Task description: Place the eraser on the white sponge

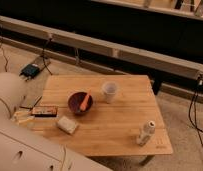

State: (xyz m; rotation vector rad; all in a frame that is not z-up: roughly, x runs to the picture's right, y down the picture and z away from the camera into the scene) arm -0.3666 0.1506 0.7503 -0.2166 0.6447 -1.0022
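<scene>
Tool [22,118]: closed on nothing, seen at the tabletop's [120,120] left edge, just left of the eraser [44,110]. Eraser: laid flat beside the dark red bowl [79,102], which holds an orange stick [85,101]. White sponge [67,124]: placed just in front of the eraser. White cup [110,91] and small bottle [145,133]: stood farther right.

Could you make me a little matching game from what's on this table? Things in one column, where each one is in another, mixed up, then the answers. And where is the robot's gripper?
Things:
1. eraser
2. white sponge
3. orange stick
4. white cup

Places:
A. leaning inside the dark red bowl
B. standing upright right of the bowl
C. lying at the table's left edge
D. lying near the front edge, below the bowl

Pairs: 1-C, 2-D, 3-A, 4-B.

The gripper is at the table's left edge, just left of the eraser, shut.
</scene>
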